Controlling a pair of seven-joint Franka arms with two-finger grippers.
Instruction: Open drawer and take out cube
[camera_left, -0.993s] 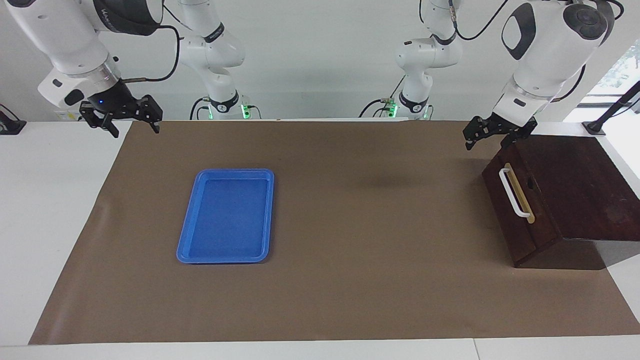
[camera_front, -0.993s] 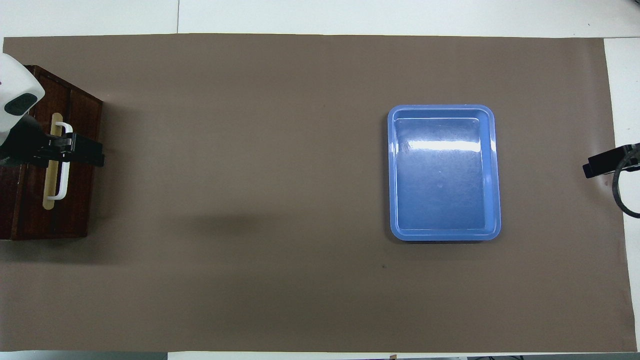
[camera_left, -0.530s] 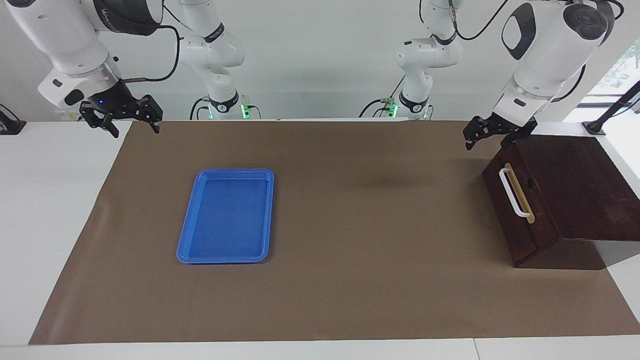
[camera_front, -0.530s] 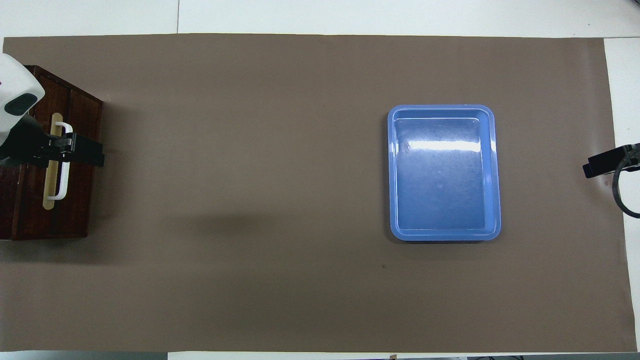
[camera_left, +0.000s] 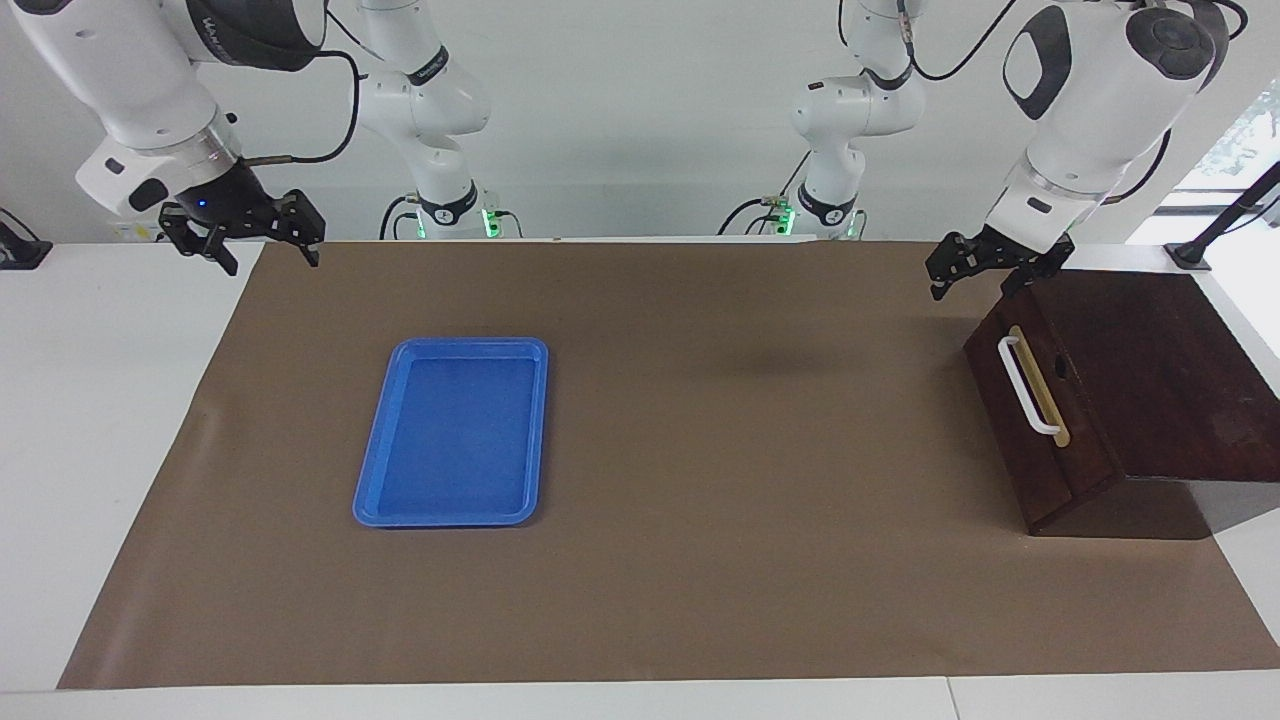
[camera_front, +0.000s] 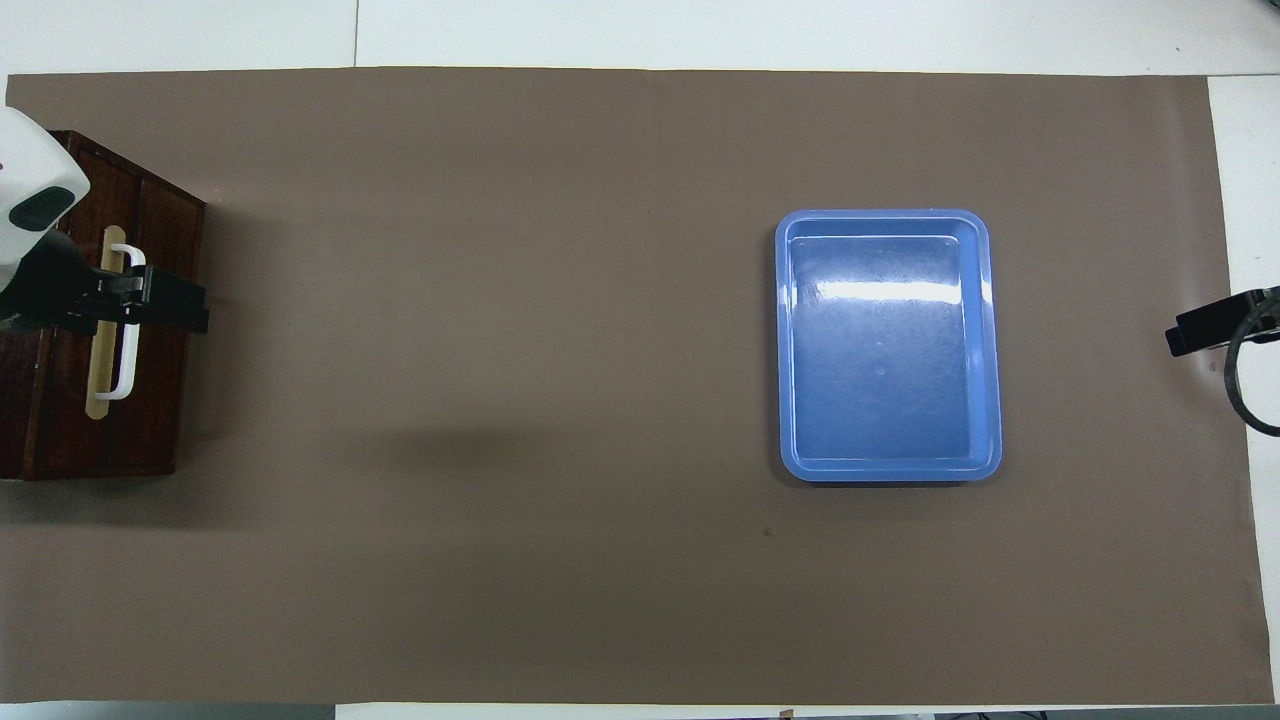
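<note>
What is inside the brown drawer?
Nothing inside shows. The drawer is shut, so only its dark front and white handle can be seen. The left gripper hangs open over it, touching nothing.

The mat (camera_left: 700, 560) covers most of the table (camera_left: 100, 450). The drawer (camera_left: 1040, 400) stands on the mat at the left arm's end — closed, its handle (camera_left: 1028, 386) facing the tray (camera_left: 455, 432). The tray lies flat on the mat, well apart from the drawer, toward the right arm's end.
</note>
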